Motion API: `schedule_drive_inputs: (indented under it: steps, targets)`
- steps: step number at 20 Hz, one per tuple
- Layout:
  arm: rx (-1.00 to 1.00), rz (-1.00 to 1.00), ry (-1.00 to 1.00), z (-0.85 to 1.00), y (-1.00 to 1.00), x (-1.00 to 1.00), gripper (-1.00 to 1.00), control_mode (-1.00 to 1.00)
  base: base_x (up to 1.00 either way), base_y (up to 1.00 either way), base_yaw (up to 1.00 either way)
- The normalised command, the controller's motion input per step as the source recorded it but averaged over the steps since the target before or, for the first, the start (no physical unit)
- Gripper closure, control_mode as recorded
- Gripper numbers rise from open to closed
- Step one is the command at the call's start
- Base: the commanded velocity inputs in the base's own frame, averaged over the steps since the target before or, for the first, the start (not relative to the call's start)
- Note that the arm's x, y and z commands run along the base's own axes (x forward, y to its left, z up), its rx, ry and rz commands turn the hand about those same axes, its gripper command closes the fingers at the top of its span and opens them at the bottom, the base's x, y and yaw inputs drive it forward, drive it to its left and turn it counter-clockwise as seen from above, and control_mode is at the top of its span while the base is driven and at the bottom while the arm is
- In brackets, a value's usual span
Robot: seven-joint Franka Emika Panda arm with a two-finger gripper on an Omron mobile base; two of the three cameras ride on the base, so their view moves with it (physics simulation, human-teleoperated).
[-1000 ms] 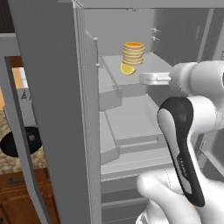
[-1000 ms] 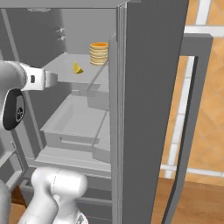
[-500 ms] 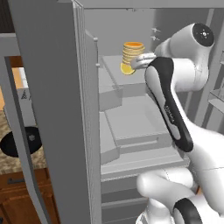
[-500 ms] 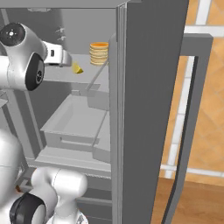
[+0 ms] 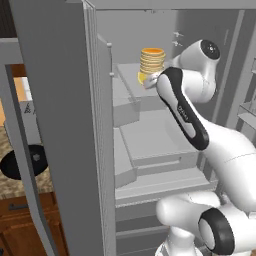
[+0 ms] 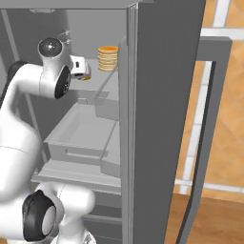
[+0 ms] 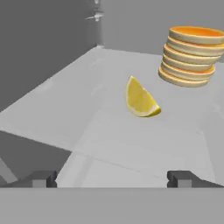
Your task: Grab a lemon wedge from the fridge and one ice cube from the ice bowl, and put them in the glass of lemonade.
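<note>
The fridge point(image 5: 50, 100) point(image 6: 162, 95) stands with its doors open. On its upper shelf point(image 7: 65, 109) lies the bright-yellow lemon wedge point(image 7: 141, 99) point(image 5: 142, 78) point(image 6: 86, 77), beside a stack of tan pancakes point(image 7: 190, 56) point(image 5: 152, 60) point(image 6: 108, 58). My gripper point(image 7: 111, 179) point(image 6: 87, 72) reaches in over the shelf, open, with the wedge a short way ahead of its fingertips point(image 7: 41, 178) and not touching them. The black ice bowl point(image 5: 20, 162) sits on the counter at far left. The glass of lemonade is out of view.
Grey drawers and lower shelves point(image 5: 150, 145) point(image 6: 81, 138) fill the fridge below the upper shelf. The left door point(image 5: 30, 190) hangs between the fridge and the counter. The right door's frame point(image 6: 209, 119) stands out over the wooden floor.
The arm has swung upward and folded over the upper shelf. The hand has come closer to the lemon wedge. The jaws have stayed open.
</note>
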Motion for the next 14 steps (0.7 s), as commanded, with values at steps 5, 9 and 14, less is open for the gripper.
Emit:
schedule_drive_inputs:
  steps: [5,9,14]
  targets:
    - [-0.09,0.07,0.21,0.16,-0.19,0.61,-1.00,-1.00,0.00,0.00,0.00]
    - [-0.06,0.04,0.12,-0.34,0.00,0.96,-1.00,-1.00,0.00,0.00,0.00]
    - [0.00,0.00,-0.06,-0.15,0.00,0.31,-1.00,-1.00,0.00,0.00,0.00]
